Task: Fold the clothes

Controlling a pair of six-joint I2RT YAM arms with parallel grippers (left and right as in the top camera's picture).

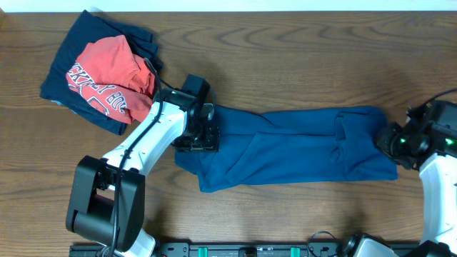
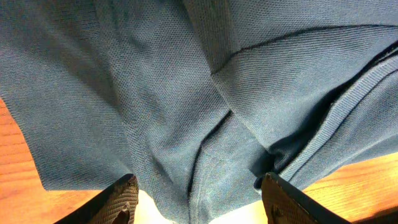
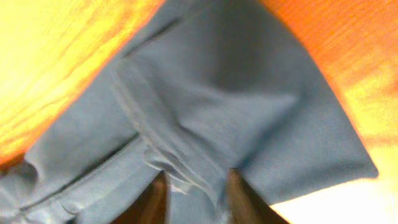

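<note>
Blue tee [image 1: 300, 143] lies banded across the table [image 1: 285, 57]. We see the right gripper [image 3: 198, 196] hovering partly open above one end. The left gripper [image 2: 199, 202] straddles the other end, jaws apart. We would close there on both layers and lift evenly. Beyond, the red tee [image 1: 107, 78] lies on the navy garment [image 1: 78, 43].

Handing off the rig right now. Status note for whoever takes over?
Left gripper: open, fingers straddling the left end of the blue T-shirt.
Right gripper: partly open above the shirt's right end.
Blue T-shirt lies in a rumpled strip across the table. Red tee sits crumpled on the navy garment, far left corner.
Done: nothing looks neatly folded.
Left: fold all three.
</note>
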